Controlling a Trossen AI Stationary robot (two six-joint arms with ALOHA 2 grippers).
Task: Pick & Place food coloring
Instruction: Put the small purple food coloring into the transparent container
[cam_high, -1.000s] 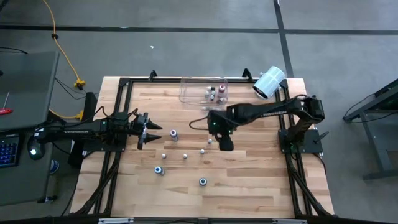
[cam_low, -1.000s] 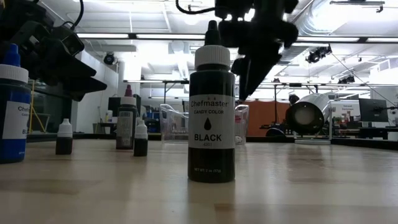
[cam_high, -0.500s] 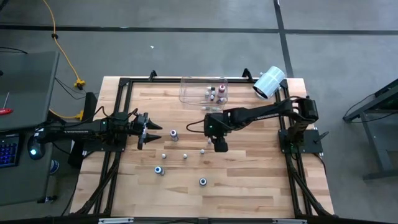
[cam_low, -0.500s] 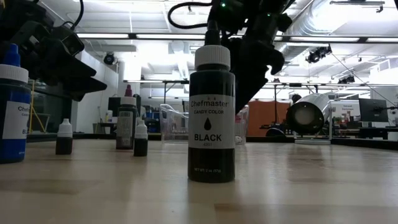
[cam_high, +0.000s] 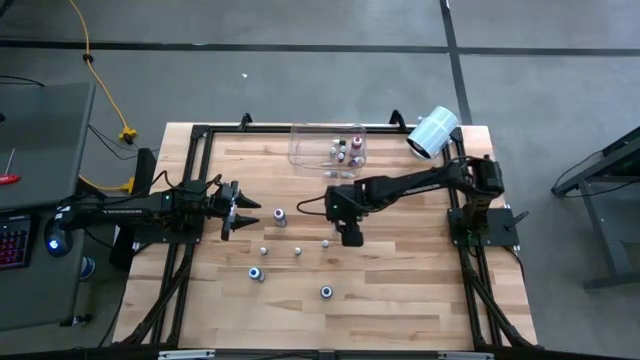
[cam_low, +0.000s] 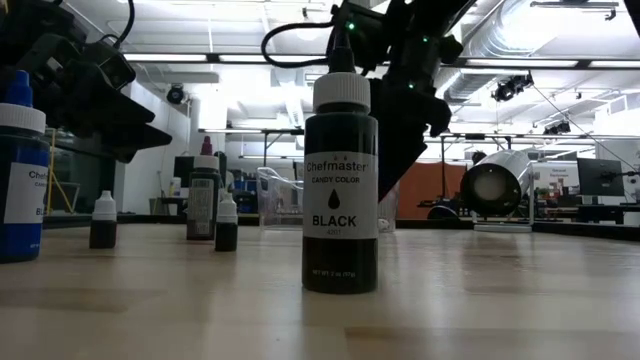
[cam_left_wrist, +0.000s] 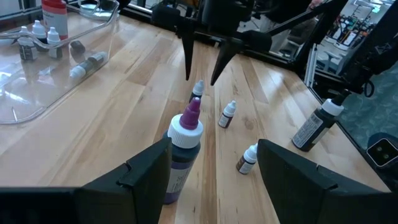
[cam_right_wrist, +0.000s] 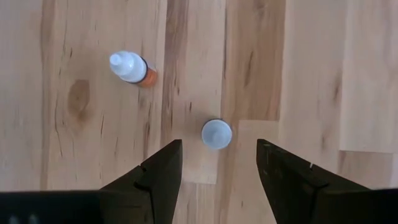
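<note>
Food coloring bottles stand scattered on the wooden table (cam_high: 400, 290). My right gripper (cam_high: 350, 237) points steeply down, open, just above a small white-capped bottle (cam_right_wrist: 216, 134) that stands upright between its fingers without touching them; the left wrist view shows this bottle (cam_left_wrist: 198, 90) under the fingertips (cam_left_wrist: 188, 76). An orange-labelled small bottle (cam_right_wrist: 133, 68) stands beside it. My left gripper (cam_high: 250, 208) waits open at the table's left, with a purple-capped bottle (cam_left_wrist: 183, 149) standing just ahead of it. A black bottle (cam_low: 340, 185) and a blue one (cam_low: 20, 180) stand near the front edge.
A clear plastic bin (cam_high: 310, 150) holding a few bottles sits at the far middle. A white paper roll (cam_high: 433, 132) lies at the far right corner. Two more small bottles (cam_high: 264, 250) (cam_high: 297, 250) stand left of my right gripper. Bare wood lies to the right.
My right gripper has sunk toward the table and drifted a little toward the left edge, coming down over the small white-capped bottle. Its fingers have stayed open. The bottles have not moved.
</note>
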